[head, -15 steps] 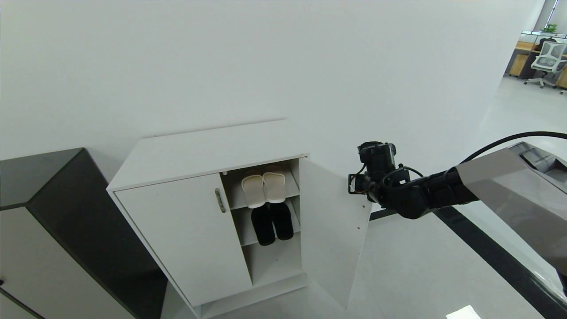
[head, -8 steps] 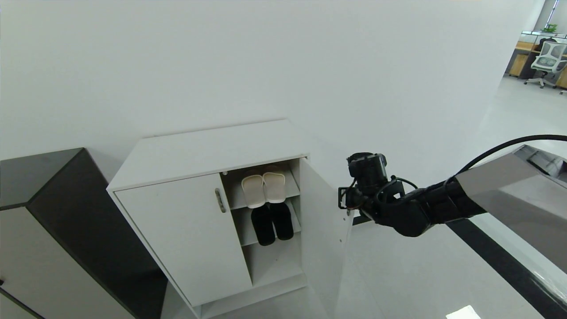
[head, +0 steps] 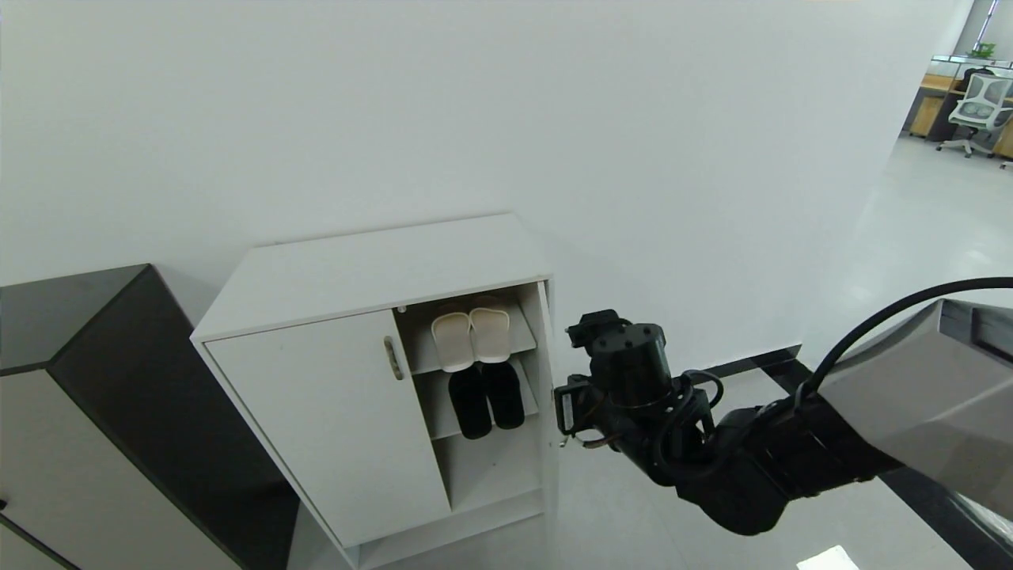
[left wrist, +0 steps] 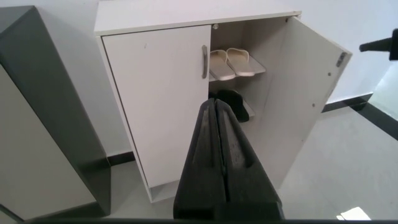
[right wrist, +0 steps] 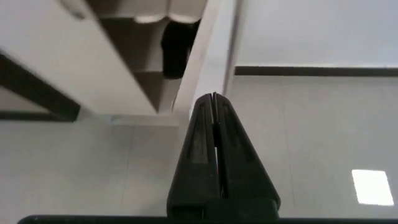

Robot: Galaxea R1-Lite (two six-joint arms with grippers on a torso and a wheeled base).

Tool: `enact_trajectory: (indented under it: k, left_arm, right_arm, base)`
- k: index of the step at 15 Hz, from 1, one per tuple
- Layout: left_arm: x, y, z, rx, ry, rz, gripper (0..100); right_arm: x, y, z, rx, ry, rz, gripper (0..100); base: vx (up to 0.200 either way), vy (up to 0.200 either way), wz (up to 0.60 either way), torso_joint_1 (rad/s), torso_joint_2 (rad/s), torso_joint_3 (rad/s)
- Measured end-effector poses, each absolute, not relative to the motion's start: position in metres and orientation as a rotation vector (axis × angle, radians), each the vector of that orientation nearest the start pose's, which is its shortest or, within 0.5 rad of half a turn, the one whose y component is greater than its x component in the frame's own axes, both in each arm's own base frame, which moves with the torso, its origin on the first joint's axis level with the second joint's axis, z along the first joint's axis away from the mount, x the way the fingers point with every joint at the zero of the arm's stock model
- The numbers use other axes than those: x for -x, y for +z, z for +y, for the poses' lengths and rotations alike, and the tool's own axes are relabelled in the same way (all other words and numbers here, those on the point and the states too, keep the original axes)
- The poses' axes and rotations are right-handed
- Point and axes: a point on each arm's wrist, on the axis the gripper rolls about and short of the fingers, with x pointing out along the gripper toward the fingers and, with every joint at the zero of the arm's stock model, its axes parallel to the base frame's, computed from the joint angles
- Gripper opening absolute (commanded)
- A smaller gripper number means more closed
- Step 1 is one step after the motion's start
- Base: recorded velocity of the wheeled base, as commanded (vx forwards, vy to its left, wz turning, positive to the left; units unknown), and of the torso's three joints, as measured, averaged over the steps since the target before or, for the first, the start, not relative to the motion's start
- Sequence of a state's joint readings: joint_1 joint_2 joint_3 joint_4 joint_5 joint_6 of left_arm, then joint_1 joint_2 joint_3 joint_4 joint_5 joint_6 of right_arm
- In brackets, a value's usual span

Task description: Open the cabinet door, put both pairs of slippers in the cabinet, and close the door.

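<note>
White wooden cabinet (head: pixel 356 269), right door (left wrist: pixel 305 106) ajar; cream slippers (head: pixel 472 336) at 12 o'clock of black slippers (head: pixel 487 400); right end effector (right wrist: pixel 214 102) pressed together.

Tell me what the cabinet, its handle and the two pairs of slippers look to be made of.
Cabinet: likely laminated board, matte white with flat faces and sharp edges. Handle: probably metal, a slim grey bar. White slippers and black slippers: seemingly moulded foam or rubber, smooth and matte.

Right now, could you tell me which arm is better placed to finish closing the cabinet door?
The right: the right gripper, shut, is beside the outer face of the open door, while the left gripper hangs back from the cabinet.
</note>
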State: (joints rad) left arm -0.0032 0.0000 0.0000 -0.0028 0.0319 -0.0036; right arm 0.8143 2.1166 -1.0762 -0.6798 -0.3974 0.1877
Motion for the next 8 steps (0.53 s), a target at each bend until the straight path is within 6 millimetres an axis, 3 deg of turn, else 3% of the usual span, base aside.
enact_trajectory:
  k: [2, 6, 8]
  left_arm:
    - [0.023, 0.076, 0.001, 0.004, 0.029, -0.003, 0]
    - [0.023, 0.076, 0.001, 0.004, 0.028, -0.003, 0]
    - [0.023, 0.076, 0.001, 0.004, 0.027, -0.003, 0]
  right_arm:
    - [-0.268, 0.111, 0.295, 0.064, 0.433, 0.3, 0]
    - [-0.262, 0.116, 0.291, 0.076, 0.441, 0.278, 0]
    - [-0.263, 0.117, 0.29, 0.077, 0.438, 0.277, 0]
  base:
    - [0.0, 0.0, 0.0, 0.0, 0.0, 0.0]
    - [0.0, 0.0, 0.0, 0.0, 0.0, 0.0]
    - [0.0, 0.0, 0.6, 0.0, 0.0, 0.005]
